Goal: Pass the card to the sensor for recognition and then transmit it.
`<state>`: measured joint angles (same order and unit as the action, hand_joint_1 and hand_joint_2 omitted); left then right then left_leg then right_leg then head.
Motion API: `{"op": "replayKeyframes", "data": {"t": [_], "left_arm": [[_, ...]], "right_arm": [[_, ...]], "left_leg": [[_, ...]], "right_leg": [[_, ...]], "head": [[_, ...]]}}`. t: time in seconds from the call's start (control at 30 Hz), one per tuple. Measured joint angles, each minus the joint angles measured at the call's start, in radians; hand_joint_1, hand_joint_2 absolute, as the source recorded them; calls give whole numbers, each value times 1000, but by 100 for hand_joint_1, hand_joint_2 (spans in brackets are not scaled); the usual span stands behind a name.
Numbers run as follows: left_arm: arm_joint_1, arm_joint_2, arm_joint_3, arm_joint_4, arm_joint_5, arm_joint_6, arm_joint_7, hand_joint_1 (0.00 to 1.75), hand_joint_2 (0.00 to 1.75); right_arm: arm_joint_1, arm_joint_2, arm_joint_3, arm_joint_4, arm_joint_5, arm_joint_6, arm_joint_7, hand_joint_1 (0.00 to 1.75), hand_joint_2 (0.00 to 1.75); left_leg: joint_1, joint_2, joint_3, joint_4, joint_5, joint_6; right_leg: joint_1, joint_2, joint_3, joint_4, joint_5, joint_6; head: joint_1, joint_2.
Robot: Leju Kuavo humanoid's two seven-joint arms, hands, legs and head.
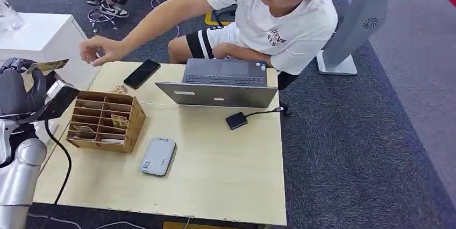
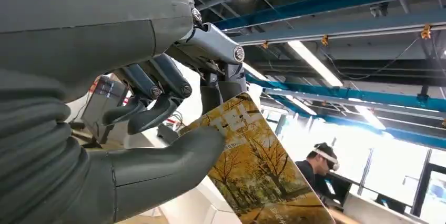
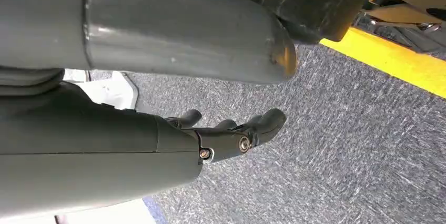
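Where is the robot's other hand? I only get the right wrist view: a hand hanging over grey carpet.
Observer: The left hand is raised beside the table, holding a card.
Operator: What's on the card?
Observer: Yellow autumn trees, by the left wrist view; the thumb presses on its face.
Operator: Anybody nearby?
Observer: A person sits behind a laptop, with one hand stretched out towards the card.
Operator: And a sensor?
Observer: Possibly the flat grey device lying on the table by the wooden organizer.
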<state>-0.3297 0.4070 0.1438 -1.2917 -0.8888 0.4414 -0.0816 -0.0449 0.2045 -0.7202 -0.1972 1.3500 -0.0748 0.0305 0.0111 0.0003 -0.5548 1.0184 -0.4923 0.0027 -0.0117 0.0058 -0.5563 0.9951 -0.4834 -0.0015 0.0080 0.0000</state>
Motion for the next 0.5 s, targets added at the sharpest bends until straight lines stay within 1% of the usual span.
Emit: {"op": "replayKeyframes", "data": {"t": [0.4,0.5], "left_arm": [[2,0,-2,0,0,0,0,175,175],[10,0,-2,0,5,0,-8,175,175]], "right_arm": [[0,0,0,0,0,0,0,0,0],[0,0,2,0,0,0,0,0,0]], "left_leg": [[0,0,0,0,0,0],[0,0,0,0,0,0]], "right_leg": [[0,0,0,0,0,0],[0,0,0,0,0,0]], "head": [[0,0],[0,0]]}}
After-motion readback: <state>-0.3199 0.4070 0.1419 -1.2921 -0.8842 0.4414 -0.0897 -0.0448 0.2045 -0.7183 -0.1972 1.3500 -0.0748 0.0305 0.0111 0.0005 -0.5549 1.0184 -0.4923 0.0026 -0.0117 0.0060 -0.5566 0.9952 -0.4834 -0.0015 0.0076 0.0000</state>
